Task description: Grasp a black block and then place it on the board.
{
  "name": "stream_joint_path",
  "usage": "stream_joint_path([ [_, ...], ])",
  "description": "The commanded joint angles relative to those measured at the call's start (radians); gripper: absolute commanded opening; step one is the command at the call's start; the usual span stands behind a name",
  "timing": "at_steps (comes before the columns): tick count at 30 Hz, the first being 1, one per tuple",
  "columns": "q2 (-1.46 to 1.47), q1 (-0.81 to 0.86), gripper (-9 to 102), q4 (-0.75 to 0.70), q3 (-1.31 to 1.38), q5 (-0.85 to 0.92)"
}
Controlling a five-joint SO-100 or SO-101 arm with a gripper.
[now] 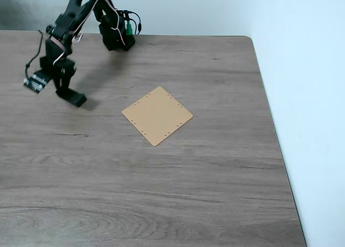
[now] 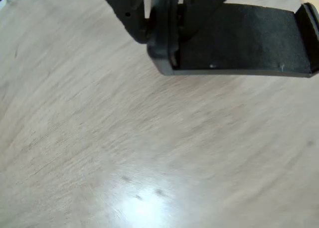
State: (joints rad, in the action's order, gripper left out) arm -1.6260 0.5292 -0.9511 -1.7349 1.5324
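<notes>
The tan square board [image 1: 157, 115] lies flat near the middle of the table, turned like a diamond. My gripper [image 1: 69, 94] is at the far left of the fixed view, well to the left of the board, and is shut on one end of the black block [image 1: 78, 100]. In the wrist view the gripper [image 2: 162, 14] clamps the block's left raised end, and the black block [image 2: 244, 39] sticks out to the right, close above the wood. I cannot tell whether the block touches the table.
The arm's base [image 1: 116, 36] stands at the table's back edge. The wood-grain table [image 1: 178, 193] ends at its right edge [image 1: 272, 134] against a white floor or wall. A small circuit board with a cable [image 1: 35, 81] hangs off the wrist.
</notes>
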Motion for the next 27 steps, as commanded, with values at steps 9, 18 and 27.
stream_joint_path([
  [9,-0.268,-0.371,0,-0.117,0.031,-0.491],
  [18,-0.213,-0.673,0,-0.097,0.087,-0.781],
  [27,-0.049,-0.801,0,-0.017,0.149,-0.933],
])
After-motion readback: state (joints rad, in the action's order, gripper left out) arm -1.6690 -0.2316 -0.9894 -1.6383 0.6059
